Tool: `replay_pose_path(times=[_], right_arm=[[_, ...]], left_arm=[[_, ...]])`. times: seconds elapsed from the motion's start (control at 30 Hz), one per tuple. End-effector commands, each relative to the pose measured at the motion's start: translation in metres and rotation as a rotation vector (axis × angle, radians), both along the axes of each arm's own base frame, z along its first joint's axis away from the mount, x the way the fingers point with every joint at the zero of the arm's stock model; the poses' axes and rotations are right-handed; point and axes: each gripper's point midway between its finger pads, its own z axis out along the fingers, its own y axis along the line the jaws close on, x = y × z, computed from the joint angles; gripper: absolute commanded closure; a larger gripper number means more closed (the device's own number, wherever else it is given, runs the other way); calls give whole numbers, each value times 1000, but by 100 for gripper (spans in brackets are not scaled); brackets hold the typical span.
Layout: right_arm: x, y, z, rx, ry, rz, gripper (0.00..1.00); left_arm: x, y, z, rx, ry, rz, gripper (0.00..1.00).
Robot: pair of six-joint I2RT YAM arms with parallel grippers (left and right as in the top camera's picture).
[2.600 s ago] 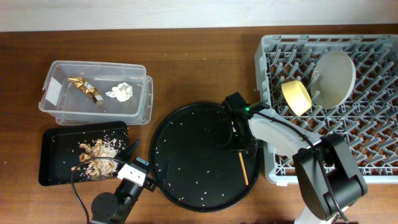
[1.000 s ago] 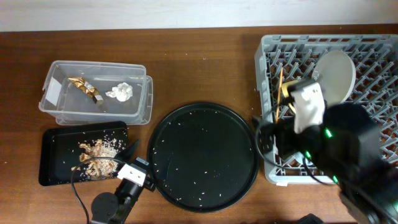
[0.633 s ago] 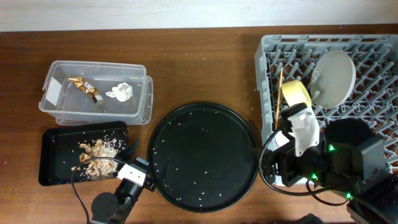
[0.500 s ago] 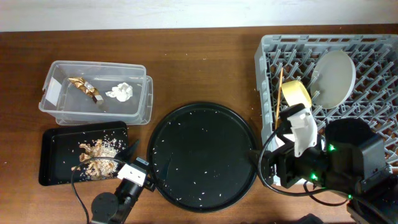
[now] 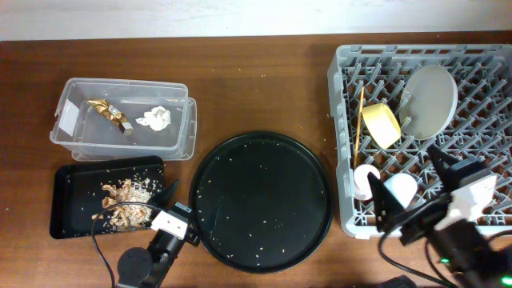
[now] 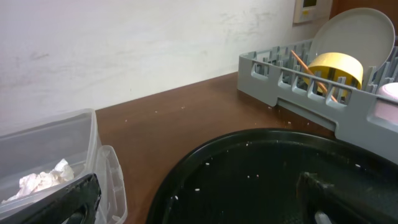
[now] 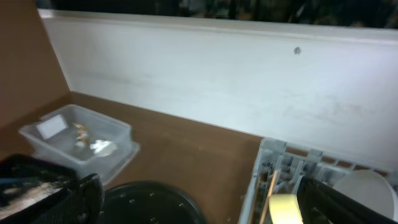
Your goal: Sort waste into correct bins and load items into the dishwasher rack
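Note:
The dishwasher rack point(image 5: 480, 72) holds the grey plate point(image 5: 432, 100), yellow bowl point(image 5: 381, 126), chopsticks point(image 5: 358, 128), pink cup point(image 5: 366, 182) and blue cup point(image 5: 400, 189). The clear tub point(image 5: 124, 144) contains the gold wrapper point(image 5: 110, 114) and white tissue point(image 5: 155, 118). Food scraps point(image 5: 124, 200) lie in the flat black tray point(image 5: 72, 200). My left gripper point(image 5: 181, 202) rests open at the front left, empty point(image 6: 199, 211). My right gripper point(image 5: 416, 192) hangs open and empty, raised over the rack's front edge point(image 7: 199, 205).
A large round black tray point(image 5: 262, 200) sprinkled with rice grains sits between the bins and the rack. A white wall point(image 7: 205, 68) runs along the table's far edge. Bare wood point(image 5: 256, 88) lies behind the round tray.
My right arm took a chopstick from the round tray to the rack, then drew back to the front right, uncovering the cups. The left arm has not moved.

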Motion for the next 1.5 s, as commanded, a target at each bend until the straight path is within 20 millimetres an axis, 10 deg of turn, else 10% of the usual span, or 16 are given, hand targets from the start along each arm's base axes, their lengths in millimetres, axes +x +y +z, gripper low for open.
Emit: replay_pose_path(times=[0.0, 0.27, 0.47, 1.47], right_arm=[[6, 2, -73, -34, 30, 27, 2], [11, 16, -203, -2, 40, 119, 2], [27, 23, -242, 8, -28, 146, 2], [34, 23, -239, 14, -109, 143, 2]], left_arm=[[-1, -2, -2, 15, -3, -10, 1], [-1, -2, -2, 15, -3, -10, 1], [-1, -2, -2, 15, -3, -10, 1], [-1, -2, -2, 15, -3, -10, 1]])
